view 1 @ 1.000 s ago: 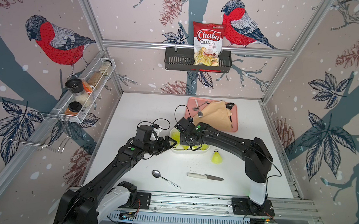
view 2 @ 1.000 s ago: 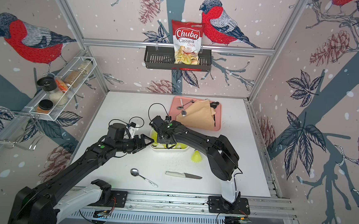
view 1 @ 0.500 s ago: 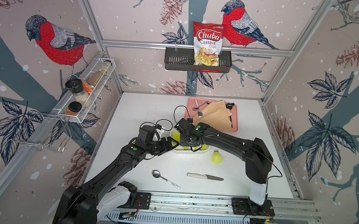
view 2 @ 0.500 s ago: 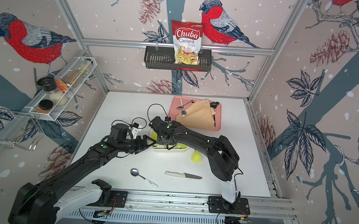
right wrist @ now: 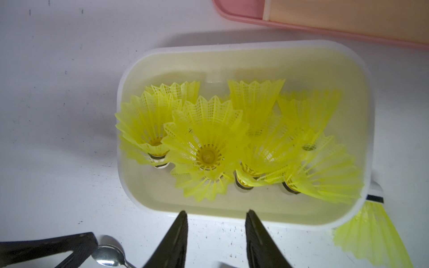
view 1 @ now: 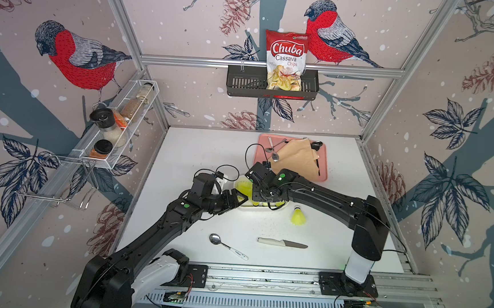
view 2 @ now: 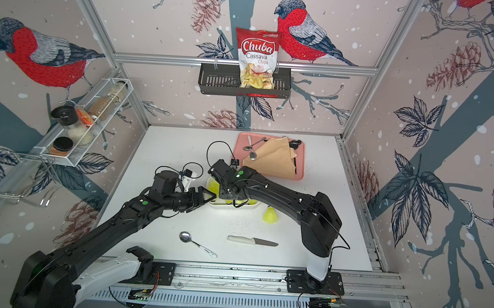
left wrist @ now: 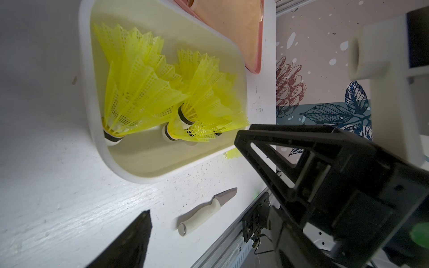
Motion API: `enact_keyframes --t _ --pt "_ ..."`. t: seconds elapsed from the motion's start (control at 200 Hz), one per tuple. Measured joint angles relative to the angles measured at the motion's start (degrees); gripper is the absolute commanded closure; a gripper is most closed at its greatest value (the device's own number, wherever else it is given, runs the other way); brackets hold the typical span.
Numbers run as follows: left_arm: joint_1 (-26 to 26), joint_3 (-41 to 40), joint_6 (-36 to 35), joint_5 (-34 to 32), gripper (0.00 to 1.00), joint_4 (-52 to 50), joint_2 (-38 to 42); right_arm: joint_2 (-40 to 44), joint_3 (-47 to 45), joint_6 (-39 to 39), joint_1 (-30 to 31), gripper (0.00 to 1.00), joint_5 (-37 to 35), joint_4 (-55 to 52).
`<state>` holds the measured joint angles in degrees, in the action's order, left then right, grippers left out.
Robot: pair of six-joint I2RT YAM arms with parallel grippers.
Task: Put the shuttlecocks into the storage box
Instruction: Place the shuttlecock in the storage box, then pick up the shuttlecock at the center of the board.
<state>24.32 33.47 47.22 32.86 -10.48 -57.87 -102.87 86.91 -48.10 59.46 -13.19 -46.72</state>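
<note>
In both top views the storage box [view 1: 248, 207] [view 2: 224, 208] sits mid-desk [view 1: 209, 158] near a pink tray [view 1: 323, 169]. One shuttlecock [view 1: 298, 217] lies on the desk just beside it, and a knife [view 1: 281, 243] and a spoon [view 1: 227, 245] lie nearer the front. In the left wrist view, the left tool [left wrist: 191, 175] is spread wide and empty beside the box, where shuttlecocks [left wrist: 139, 92] lie. In the right wrist view, the right tool [right wrist: 217, 212] hangs over the box's near rim, jaws parted, gripping nothing.
</note>
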Motion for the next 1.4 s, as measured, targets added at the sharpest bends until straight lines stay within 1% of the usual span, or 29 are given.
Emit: enact_keyframes --t 0.12,0.24,0.31,0.445,0.605,0.84,0.956,1.121,1.171,1.341,1.396 --pt "1.49 0.26 0.35 -0.09 0.18 0.09 -0.07 4.37 -4.57 -1.55 -0.26 0.61 0.0 0.17" --pt "3.56 0.31 0.33 -0.11 0.18 0.7 -0.2 10.08 -12.76 -3.13 -0.87 0.62 0.94 1.27" --pt "5.11 0.31 0.33 -0.31 0.18 0.85 -0.22 12.76 -18.43 -3.87 -1.57 0.63 3.26 2.78" --pt "8.04 0.35 0.33 -1.51 0.18 1.03 -0.28 14.91 -27.43 -6.12 -2.97 0.64 8.22 6.75" --pt "10.69 1.14 0.57 -2.91 0.18 1.36 -0.92 16.79 -34.91 -8.98 -5.18 0.64 12.79 12.98" --pt "13.05 3.02 0.81 -4.42 0.18 1.79 -3.26 16.81 -38.29 -11.3 -10.36 0.66 14.86 19.74" --pt "13.7 3.67 0.85 -4.57 0.18 2.45 -3.98 17.4 -40.19 -12.55 -13.05 0.65 15.1 20.57" --pt "14.93 5.66 0.98 -4.55 0.17 3.06 -6.25 20.46 -42.45 -14.32 -18.73 0.64 14.84 20.5" --pt "15.58 6.64 0.98 -4.55 0.17 3.72 -7.45 21.14 -42.62 -14.82 -20.5 0.63 14.73 20.46" --pt "17.29 10.27 0.98 -4.42 0.17 5.62 -11.74 22.05 -42.88 -15.23 -25.2 0.53 14.27 20.46" --pt "17.53 11.5 0.98 -4.42 0.17 5.86 -13.18 22.27 -43.21 -16.28 -26.34 0.51 14.23 20.46"
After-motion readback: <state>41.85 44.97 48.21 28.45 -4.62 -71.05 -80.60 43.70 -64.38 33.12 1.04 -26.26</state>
